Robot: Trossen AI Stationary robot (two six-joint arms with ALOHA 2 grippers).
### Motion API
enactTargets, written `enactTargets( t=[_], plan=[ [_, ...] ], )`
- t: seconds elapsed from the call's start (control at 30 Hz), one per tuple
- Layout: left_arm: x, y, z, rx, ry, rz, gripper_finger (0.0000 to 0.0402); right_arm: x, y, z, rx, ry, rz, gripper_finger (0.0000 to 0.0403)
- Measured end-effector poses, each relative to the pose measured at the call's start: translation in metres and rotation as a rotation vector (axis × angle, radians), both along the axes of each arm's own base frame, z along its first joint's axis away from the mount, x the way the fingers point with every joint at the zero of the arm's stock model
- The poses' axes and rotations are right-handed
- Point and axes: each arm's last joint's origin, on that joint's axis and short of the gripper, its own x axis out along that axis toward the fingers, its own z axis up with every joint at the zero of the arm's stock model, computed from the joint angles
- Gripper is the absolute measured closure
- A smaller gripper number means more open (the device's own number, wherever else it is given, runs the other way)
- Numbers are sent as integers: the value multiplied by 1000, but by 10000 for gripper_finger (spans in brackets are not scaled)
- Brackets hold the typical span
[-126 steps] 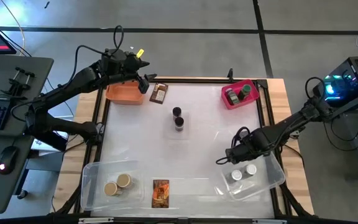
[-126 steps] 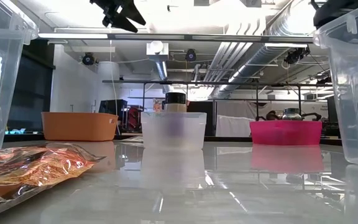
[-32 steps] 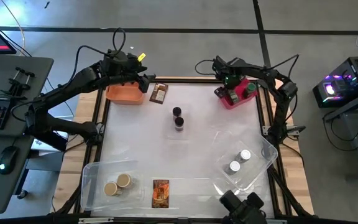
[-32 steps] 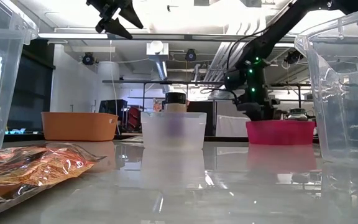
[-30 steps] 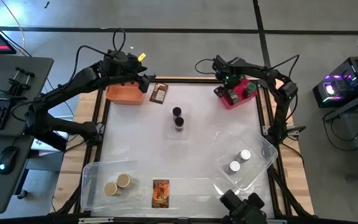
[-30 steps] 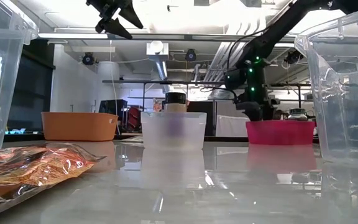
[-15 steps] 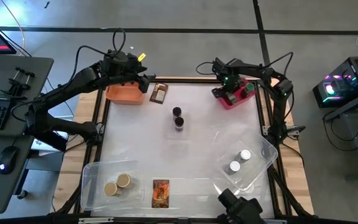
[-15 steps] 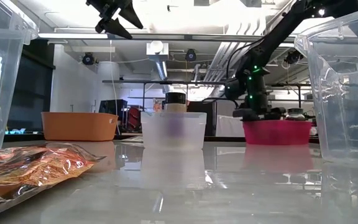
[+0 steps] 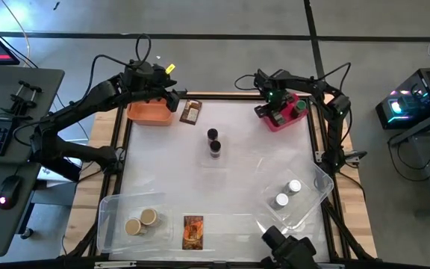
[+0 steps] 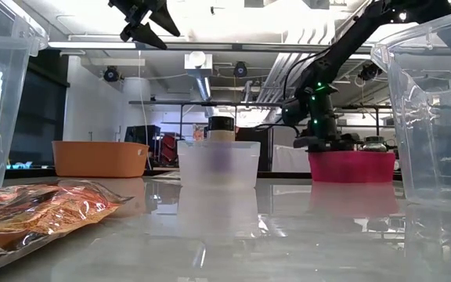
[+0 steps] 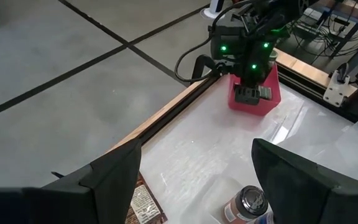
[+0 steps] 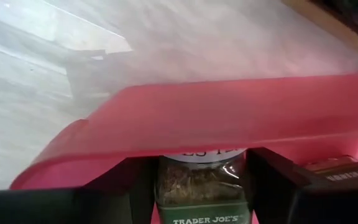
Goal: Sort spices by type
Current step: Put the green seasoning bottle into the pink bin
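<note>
A green-capped jar [image 12: 202,186] lies in the pink bin [image 9: 275,122] at the table's far right corner, and the right gripper [image 9: 278,112] is down inside that bin with one finger [image 12: 120,186] on each side of the jar. The fingers press the jar. A second green-capped jar [image 9: 298,107] sits in the same bin beside it.

Toward the table's middle from the pink bin, two dark-capped jars [image 9: 213,142] stand in a small clear tub [image 10: 218,163]. Farther along the far edge, a packet [image 9: 191,112] lies just beside the orange bin [image 9: 149,113]. The left gripper [image 9: 175,96] hangs above that bin, fingers spread and holding nothing.

On the near side, two white-capped jars [image 9: 287,193] sit in a clear tub [image 9: 319,187], two tan-capped jars [image 9: 140,222] in another tub [image 9: 109,217], and a second packet [image 9: 192,232] lies between them.
</note>
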Motion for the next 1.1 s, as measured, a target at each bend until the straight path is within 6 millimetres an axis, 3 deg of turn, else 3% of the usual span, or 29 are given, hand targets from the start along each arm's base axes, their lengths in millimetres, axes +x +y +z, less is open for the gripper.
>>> enactTargets(
  t=[0.47, 0.73, 0.9, 1.1],
  plan=[
    [0, 0, 0, -2, 5, 0, 108, -1, 3, 52, -86, -53, 61, 210],
    [-1, 0, -2, -9, 16, -1, 108, -7, 14, 93, -257, -190, 75, 210],
    [-1, -1, -2, -11, 20, 0, 108, -20, 44, 104, -459, -329, 70, 210],
    [2, 1, 0, 4, -6, 0, 108, -50, 102, 88, -675, -546, 5, 210]
  ],
)
